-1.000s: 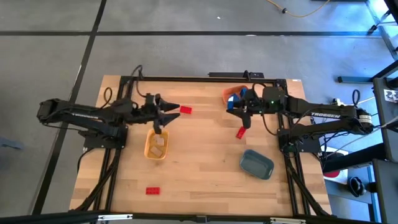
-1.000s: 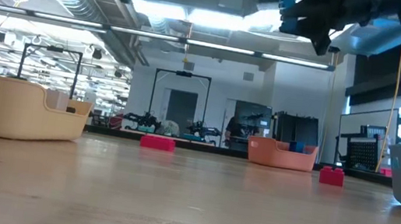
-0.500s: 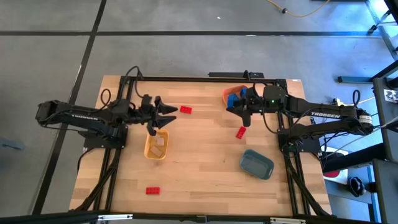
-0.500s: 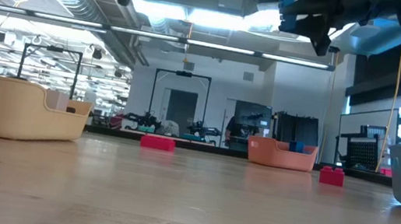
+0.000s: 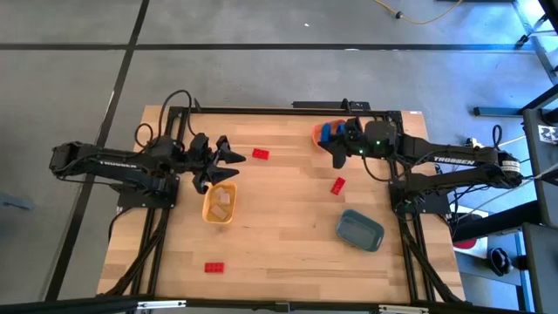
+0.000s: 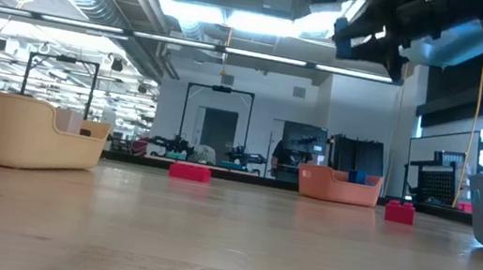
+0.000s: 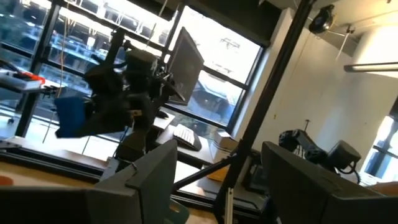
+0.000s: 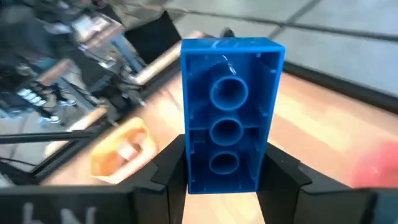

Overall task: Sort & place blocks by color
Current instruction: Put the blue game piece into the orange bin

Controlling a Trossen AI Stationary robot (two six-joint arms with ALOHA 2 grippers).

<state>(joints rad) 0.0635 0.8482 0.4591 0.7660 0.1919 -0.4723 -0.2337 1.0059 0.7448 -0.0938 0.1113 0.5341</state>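
1. My right gripper (image 8: 221, 177) has its jaws pinching a blue block (image 8: 231, 112), held in the air just beside the orange tray (image 5: 324, 133).
2. That tray already holds blue blocks, so I judge the step in hand is dropping this one in with them.
3. To do it well, I would centre the block over the tray's middle, lower it inside the rim, then release.
4. My left gripper (image 5: 228, 159) hangs with its jaws spread and nothing in them, near the yellow tray (image 5: 219, 203), which holds beige blocks.
5. Three red blocks still lie on the counter (image 5: 279, 235): one (image 5: 337, 185) near the orange tray, one (image 5: 260, 154) farther from it, one (image 5: 214, 268) well apart.
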